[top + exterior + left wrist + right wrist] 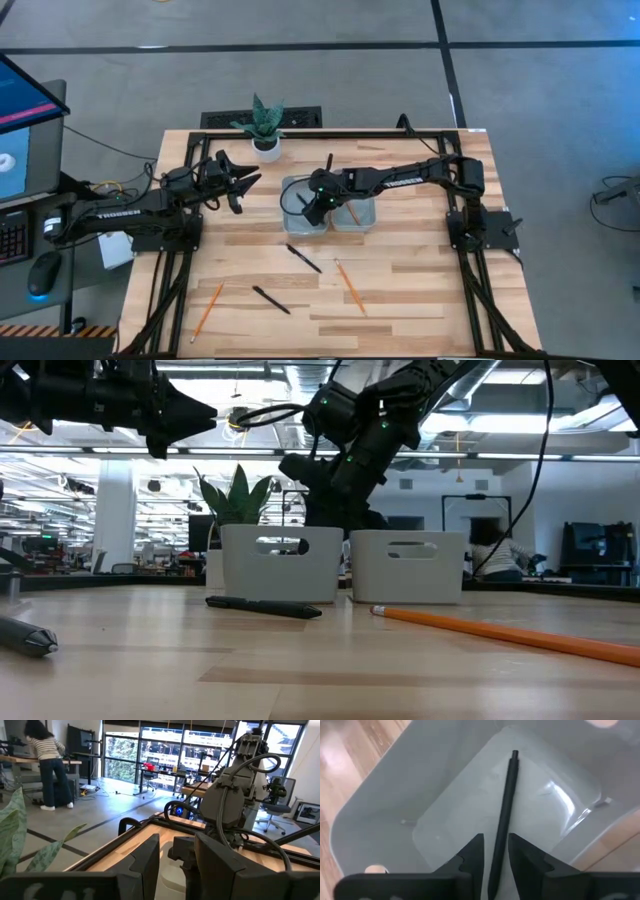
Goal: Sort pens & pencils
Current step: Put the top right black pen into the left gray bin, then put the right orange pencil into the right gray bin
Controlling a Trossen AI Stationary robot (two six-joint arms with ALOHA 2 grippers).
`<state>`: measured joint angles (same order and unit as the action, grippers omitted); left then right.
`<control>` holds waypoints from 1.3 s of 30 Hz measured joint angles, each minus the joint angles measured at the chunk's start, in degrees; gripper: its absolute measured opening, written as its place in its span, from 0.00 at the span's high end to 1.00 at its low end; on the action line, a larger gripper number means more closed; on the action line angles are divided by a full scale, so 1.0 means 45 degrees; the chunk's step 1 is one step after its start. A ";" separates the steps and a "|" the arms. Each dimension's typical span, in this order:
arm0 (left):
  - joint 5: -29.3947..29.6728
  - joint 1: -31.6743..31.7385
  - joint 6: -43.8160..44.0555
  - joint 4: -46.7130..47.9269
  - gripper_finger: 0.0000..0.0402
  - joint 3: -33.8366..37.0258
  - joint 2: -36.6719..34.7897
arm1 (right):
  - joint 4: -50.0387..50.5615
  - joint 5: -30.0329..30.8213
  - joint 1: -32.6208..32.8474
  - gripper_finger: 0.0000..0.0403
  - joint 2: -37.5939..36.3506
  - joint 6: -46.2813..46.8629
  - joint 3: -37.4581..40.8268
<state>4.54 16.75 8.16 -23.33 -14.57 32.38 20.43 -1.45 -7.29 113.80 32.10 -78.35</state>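
My right gripper (313,207) hangs over the left grey bin (292,222), part open above a black pen (506,795) that lies in the bin (380,815). Two more black pens (303,258) (270,299) lie flat on the table. One orange pencil (352,213) lies in the right grey bin (366,222). Two other pencils (350,287) (208,310) lie flat on the wood. My left gripper (250,180) waits open in the air left of the bins and holds nothing. My right gripper has its two fingers (472,852) part open, coming from above and pointing down. The pen lies in the left bin, below the fingers.
A potted plant (265,125) stands at the far edge behind the bins. In the low view a pen (262,606) lies in front of the left bin (280,563), and a pencil (510,635) lies in front of the right bin (407,565). A monitor and mouse sit off the table's left.
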 joint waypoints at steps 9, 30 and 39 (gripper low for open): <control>0.0000 0.0000 0.0000 0.0073 0.71 0.0000 -0.0005 | -0.0729 0.0042 -0.0060 0.67 -0.0090 -0.0085 0.0006; -0.0145 -0.0005 0.0379 0.0834 0.71 0.0000 -0.0004 | -0.0566 -0.0053 0.1378 0.66 -0.0840 -0.3835 -0.2472; -0.0187 -0.0005 0.0366 0.1657 0.71 0.0000 -0.0005 | 0.0173 -0.0049 0.2496 0.67 -0.0840 -0.4305 -0.2482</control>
<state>3.69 16.73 9.81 -15.87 -14.57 32.36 21.20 -1.67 3.95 110.02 12.73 -89.52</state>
